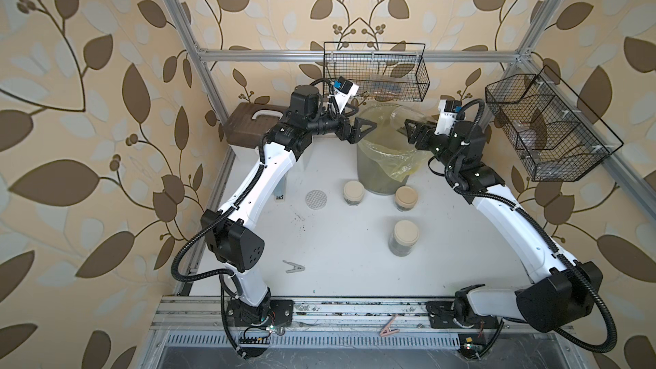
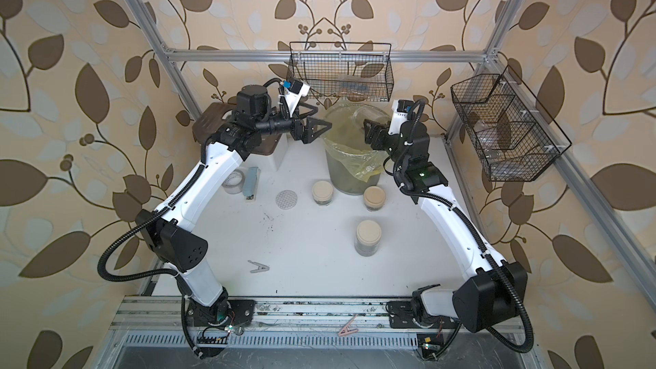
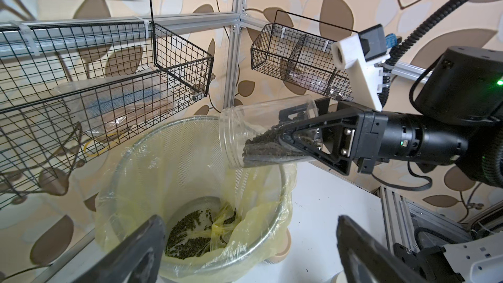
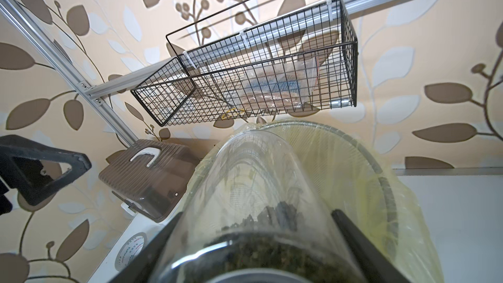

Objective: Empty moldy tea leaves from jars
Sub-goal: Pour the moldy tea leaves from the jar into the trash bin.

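Observation:
My right gripper (image 1: 414, 130) (image 4: 255, 217) is shut on an open clear jar (image 1: 404, 119) (image 3: 258, 129). The jar lies tilted, its mouth over the grey bin (image 1: 377, 172) with the yellow liner. Dark moldy tea leaves (image 3: 268, 145) (image 4: 266, 246) lie along the jar's lower side, and more tea leaves (image 3: 190, 230) sit at the bin's bottom. My left gripper (image 1: 365, 114) (image 3: 249, 224) hangs open and empty at the bin's left rim. Three lidded jars (image 1: 353, 193) (image 1: 406, 197) (image 1: 404, 237) stand on the table in front of the bin. A dotted lid (image 1: 316, 199) lies flat beside them.
Two black wire baskets (image 1: 376, 72) (image 1: 546, 129) hang on the frame behind and to the right of the bin. A brown box (image 1: 248, 126) sits at the back left, with a tape roll (image 2: 234, 181) and a grey block (image 2: 251, 182) near it. A metal clip (image 1: 294, 267) lies near the front.

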